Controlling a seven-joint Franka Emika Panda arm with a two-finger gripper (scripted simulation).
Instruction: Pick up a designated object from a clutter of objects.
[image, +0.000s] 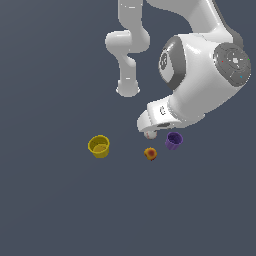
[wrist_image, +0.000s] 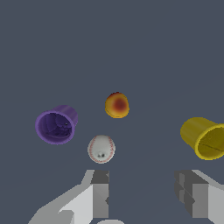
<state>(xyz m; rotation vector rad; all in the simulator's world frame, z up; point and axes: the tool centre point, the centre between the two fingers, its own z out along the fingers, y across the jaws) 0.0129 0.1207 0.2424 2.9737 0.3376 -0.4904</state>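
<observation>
With its jaws spread wide and empty, the gripper (wrist_image: 144, 192) hangs above the baseball (wrist_image: 101, 148) — it should shift sideways over the purple cup (wrist_image: 56, 125), just beside that ball, before descending.

Counter (image: 50, 210): plain dark slate-grey surface, uniform, unmarked, filling the background in both views.

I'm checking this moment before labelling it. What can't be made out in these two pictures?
- Gripper: in the exterior view the arm's wrist hides it; in the wrist view the picture's edge cuts off its fingers, though a gap shows between them.
- White ball: in the exterior view the arm covers part of it.
- Purple cup: its base is hidden in the wrist view, where it faces the camera.
- Yellow cup: cut off by the wrist view's edge.
</observation>
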